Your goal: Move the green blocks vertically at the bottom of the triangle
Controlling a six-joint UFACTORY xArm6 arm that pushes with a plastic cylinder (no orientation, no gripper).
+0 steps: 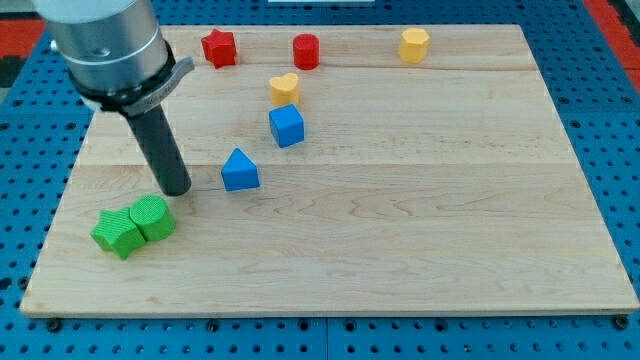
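Pincer we have none to spread or pinch, only our tip (176, 190), standing just above the green blocks, a green star (116, 233) touching a green cylinder (153, 217), left of the blue triangle (240, 171) on the desk (400, 250). Both look light, stiff and slippery, likely to turn, so we would press each flank squarely.

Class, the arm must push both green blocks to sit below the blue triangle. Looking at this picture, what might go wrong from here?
1. My tip sits just above the green cylinder, which touches the green star. One push may split the pair.
2. Both lie near the board's bottom-left edge, so a downward push could slide them off.
3. The blue triangle is close to my tip's right, so a sweep might knock it.
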